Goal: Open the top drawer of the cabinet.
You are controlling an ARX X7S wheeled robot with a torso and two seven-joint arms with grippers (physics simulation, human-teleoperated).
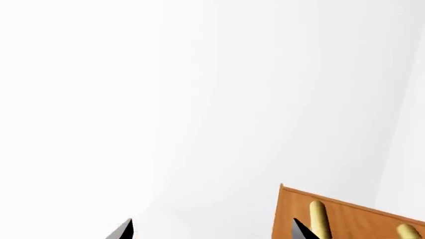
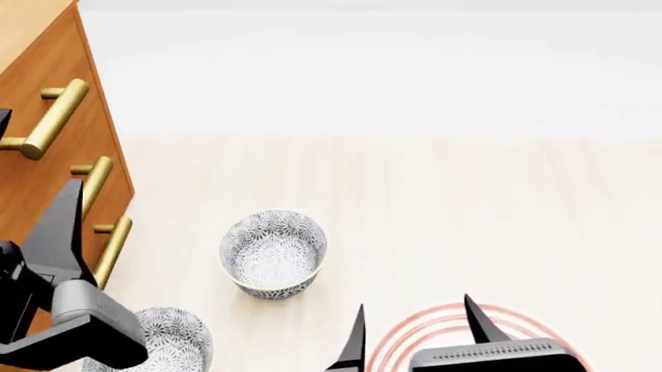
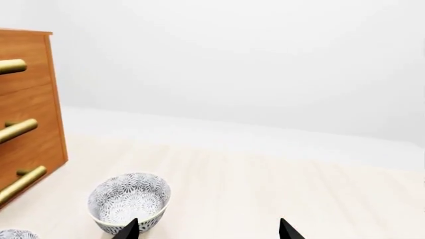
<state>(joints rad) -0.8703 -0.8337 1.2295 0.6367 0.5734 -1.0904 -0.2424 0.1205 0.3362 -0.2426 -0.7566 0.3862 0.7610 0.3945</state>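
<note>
The cabinet stands at the head view's left, with three stacked drawers. The top drawer sits flush with the two below, and its brass handle is free. The right wrist view shows the same cabinet and top handle. My left gripper is open, level with a corner of the cabinet, one fingertip over the wood. In the head view one of its fingers lies in front of the lower drawers. My right gripper is open and empty, away from the cabinet.
A patterned bowl stands on the pale floor before the cabinet, also in the right wrist view as the bowl. A second bowl is partly behind my left arm. A red-ringed plate lies under the right gripper.
</note>
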